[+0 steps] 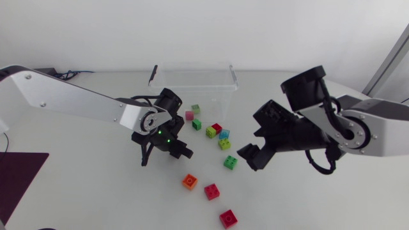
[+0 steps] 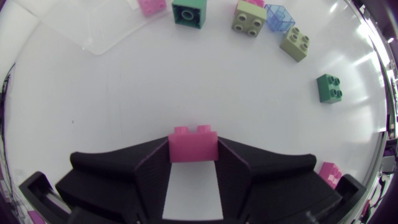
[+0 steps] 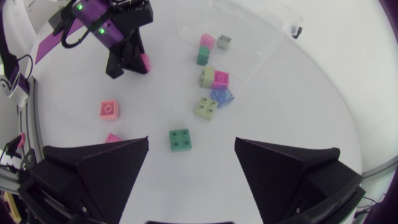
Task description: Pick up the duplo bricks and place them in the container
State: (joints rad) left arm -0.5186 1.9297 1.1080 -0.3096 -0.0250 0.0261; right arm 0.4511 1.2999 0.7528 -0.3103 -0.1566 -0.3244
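Note:
My left gripper is low over the table's middle, shut on a pink brick that sits squarely between its two fingers. My right gripper hangs open over the table, and a green brick lies on the table just ahead of its wide gap. The clear container stands at the back centre with a small grey-green brick inside it near its front wall. Loose bricks lie in front of it: pink, dark green, lime, red, clear blue.
An orange brick and two red bricks lie toward the table's front edge. Another lime brick sits between the two grippers. A dark mat lies at the front left.

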